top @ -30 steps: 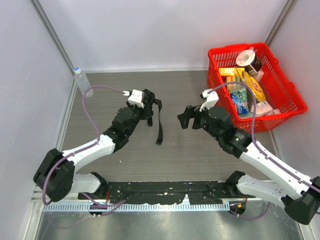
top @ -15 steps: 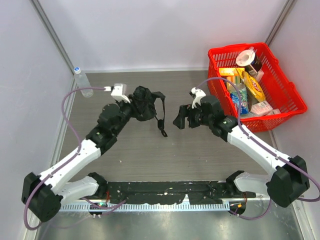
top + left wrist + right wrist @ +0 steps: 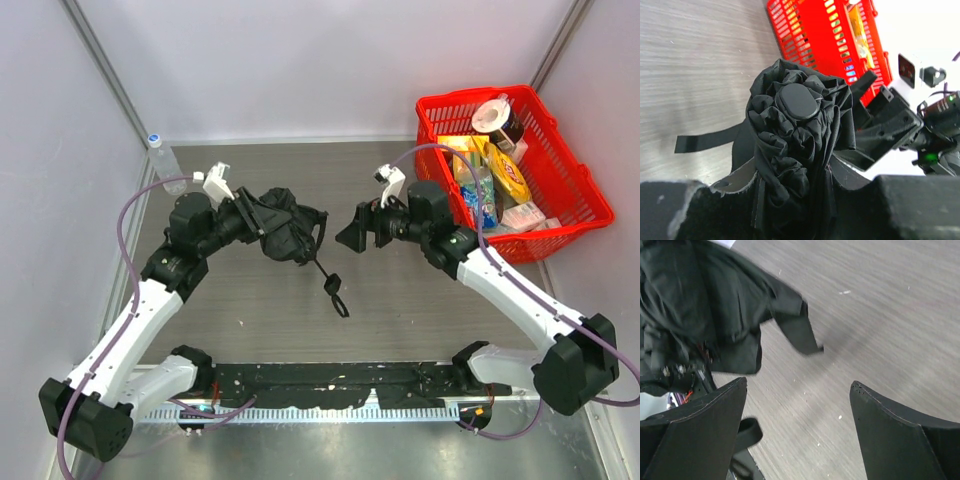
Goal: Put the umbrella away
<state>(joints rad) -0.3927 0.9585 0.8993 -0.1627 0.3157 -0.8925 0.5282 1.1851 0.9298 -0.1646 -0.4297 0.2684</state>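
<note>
The umbrella [image 3: 283, 225] is a crumpled black fabric bundle held above the table left of centre. Its thin wrist strap [image 3: 335, 292] dangles down toward the tabletop. My left gripper [image 3: 252, 215] is shut on the umbrella. In the left wrist view its fingers [image 3: 735, 182] clamp the folded cloth of the umbrella [image 3: 795, 125], whose round end cap faces the camera. My right gripper [image 3: 352, 235] stands open just right of the bundle, apart from it. In the right wrist view the right gripper [image 3: 799, 385] has only bare table between its fingers, and the umbrella [image 3: 700, 305] fills the upper left.
A red basket [image 3: 570, 215] with several grocery packs sits at the back right, also the red basket [image 3: 805, 30] in the left wrist view. A clear water bottle [image 3: 165, 165] stands at the back left by the wall. White walls close in three sides.
My left arm has risen and turned the umbrella; the strap now hangs lower. My right gripper has edged left toward the bundle.
</note>
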